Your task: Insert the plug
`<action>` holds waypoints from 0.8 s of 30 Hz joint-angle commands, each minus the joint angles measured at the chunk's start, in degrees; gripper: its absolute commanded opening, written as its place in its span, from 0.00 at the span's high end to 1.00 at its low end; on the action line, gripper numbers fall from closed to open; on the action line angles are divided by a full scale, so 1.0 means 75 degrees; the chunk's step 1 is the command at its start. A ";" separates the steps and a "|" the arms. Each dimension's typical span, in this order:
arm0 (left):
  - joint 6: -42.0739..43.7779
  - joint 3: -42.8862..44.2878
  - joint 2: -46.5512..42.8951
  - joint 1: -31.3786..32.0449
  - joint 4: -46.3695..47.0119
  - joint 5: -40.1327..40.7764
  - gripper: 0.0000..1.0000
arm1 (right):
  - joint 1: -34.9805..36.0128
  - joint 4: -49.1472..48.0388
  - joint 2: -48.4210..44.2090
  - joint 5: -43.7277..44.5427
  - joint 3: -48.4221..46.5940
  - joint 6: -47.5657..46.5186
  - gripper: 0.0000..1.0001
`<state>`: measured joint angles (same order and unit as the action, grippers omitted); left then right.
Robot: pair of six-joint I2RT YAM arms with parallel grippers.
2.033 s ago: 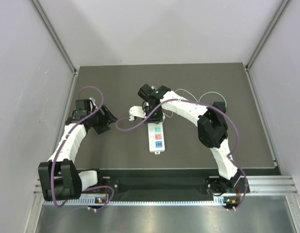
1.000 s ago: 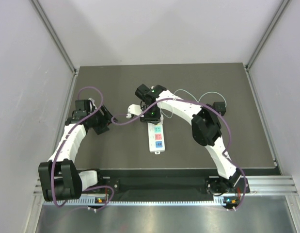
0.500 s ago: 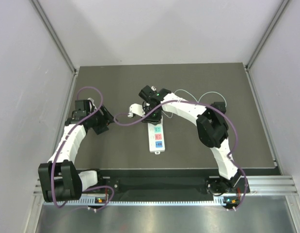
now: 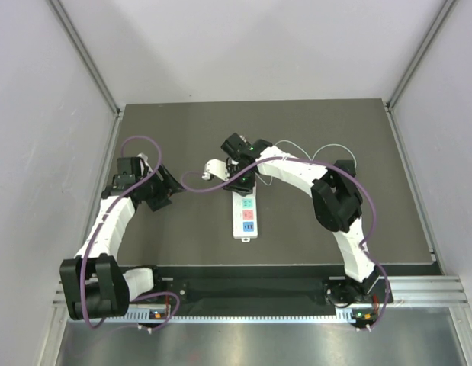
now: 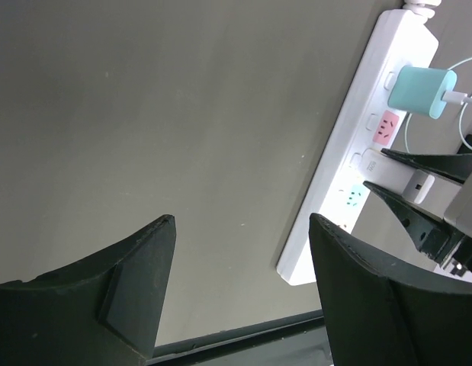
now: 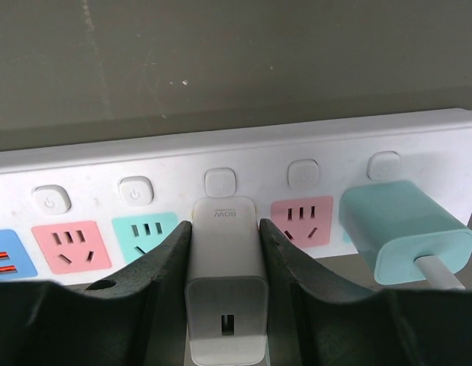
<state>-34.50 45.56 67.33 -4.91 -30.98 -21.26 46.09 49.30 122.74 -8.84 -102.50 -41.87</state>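
Note:
The teal plug (image 6: 407, 229) stands on a socket at one end of the white power strip (image 6: 243, 149), its white cable (image 6: 441, 273) leading off. My right gripper (image 6: 224, 227) is shut on a white square block (image 6: 224, 290) that sits in the strip next to the plug. The left wrist view shows the same plug (image 5: 425, 91), strip (image 5: 350, 160) and block (image 5: 399, 177). My left gripper (image 5: 242, 221) hangs open over bare mat, left of the strip, with nothing between its fingers. From above, the right gripper (image 4: 240, 180) covers the strip's (image 4: 245, 217) far end and hides the plug.
Free pink (image 6: 303, 221) and teal (image 6: 148, 236) sockets flank the block. Thin white cable (image 4: 327, 149) loops on the dark mat behind the right arm. Grey walls (image 4: 45, 152) enclose the table on three sides. A metal rail (image 4: 419, 290) runs along the near edge.
The right wrist has shifted a little to the right over the strip's far end, still gripping the white block. The left arm has barely moved.

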 commanded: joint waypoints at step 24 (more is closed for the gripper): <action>0.0170 -0.0133 -0.0470 -0.0061 0.0369 -0.0552 0.23 | -0.0438 -0.0757 0.0137 0.1202 -0.2085 -0.0020 0.45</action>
<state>-34.30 45.08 65.23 -4.97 -30.79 -23.44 42.61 49.19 130.02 0.38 -117.51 -42.33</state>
